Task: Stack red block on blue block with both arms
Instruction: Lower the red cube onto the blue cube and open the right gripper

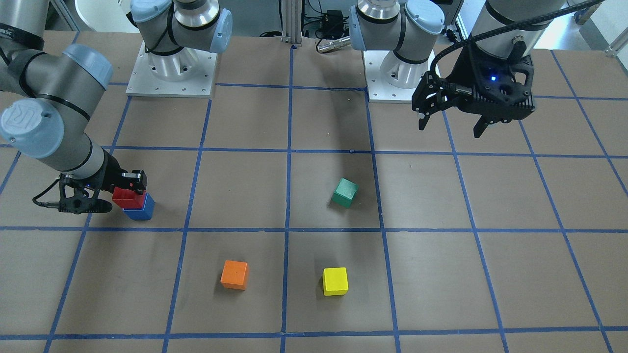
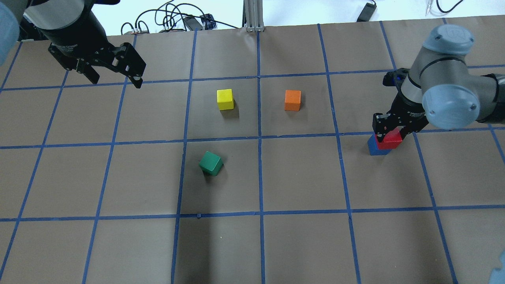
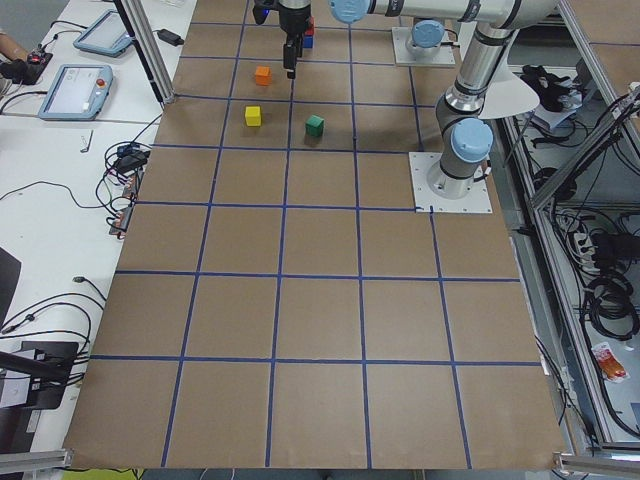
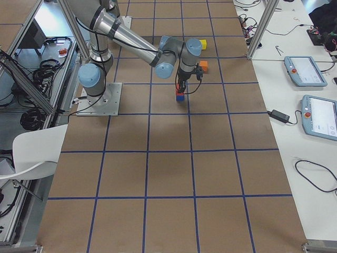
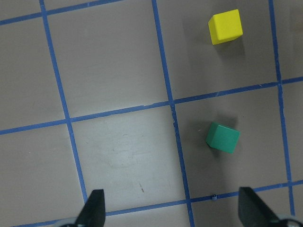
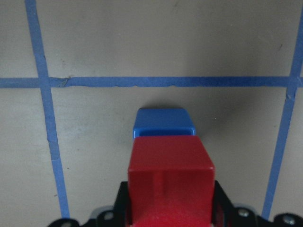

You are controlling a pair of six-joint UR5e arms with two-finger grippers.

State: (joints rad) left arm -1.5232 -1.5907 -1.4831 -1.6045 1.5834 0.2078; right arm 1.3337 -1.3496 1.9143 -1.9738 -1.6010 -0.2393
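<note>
The red block (image 1: 129, 198) is on top of the blue block (image 1: 141, 212) at the table's right side, shifted a little off its centre. My right gripper (image 1: 117, 194) is shut on the red block. The right wrist view shows the red block (image 6: 169, 166) between the fingers, with the blue block (image 6: 163, 122) under and beyond it. In the overhead view the red block (image 2: 391, 139) covers part of the blue block (image 2: 374, 149). I cannot tell if the two press together. My left gripper (image 1: 451, 123) is open and empty, high over the far left.
A green block (image 1: 345, 192) lies tilted near the table's middle. An orange block (image 1: 234, 274) and a yellow block (image 1: 335, 281) sit on the operators' side. The left wrist view shows the green block (image 5: 222, 137) and the yellow block (image 5: 226, 26) below.
</note>
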